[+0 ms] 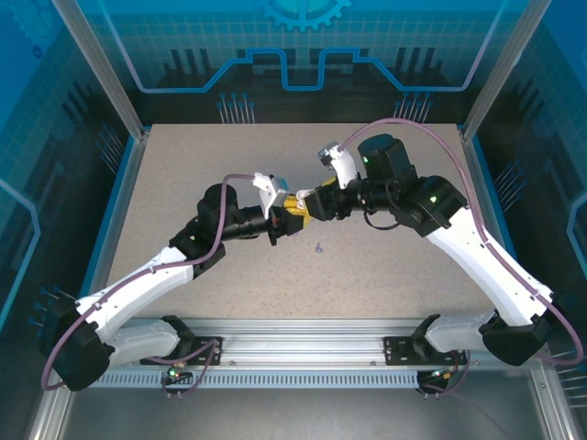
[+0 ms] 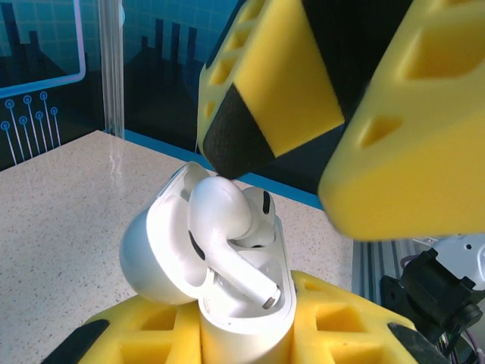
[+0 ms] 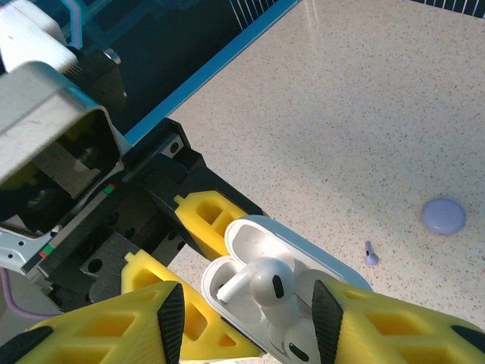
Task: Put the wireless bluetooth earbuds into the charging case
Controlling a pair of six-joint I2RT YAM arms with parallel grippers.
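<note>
The white charging case (image 2: 244, 330) stands with its lid (image 2: 151, 254) swung open, and my left gripper (image 1: 284, 223) is shut on its lower body. One white earbud (image 3: 267, 284) lies slanted across the case's opening, its stem (image 2: 254, 282) pointing into a well. A second earbud (image 3: 299, 345) sits lower in the case beside it. My right gripper (image 3: 250, 322) hovers just over the case, open. Its black pads (image 3: 171, 318) stand on either side of the slanted earbud without touching it. In the left wrist view its yellow fingers (image 2: 284, 83) hang close above the earbud.
A flat round purple disc (image 3: 443, 216) and a tiny purple piece (image 3: 370, 254) lie on the speckled table (image 3: 364, 114). The two arms meet mid-table (image 1: 303, 213). The blue table edge (image 3: 212, 72) and the enclosure wall run behind the left gripper.
</note>
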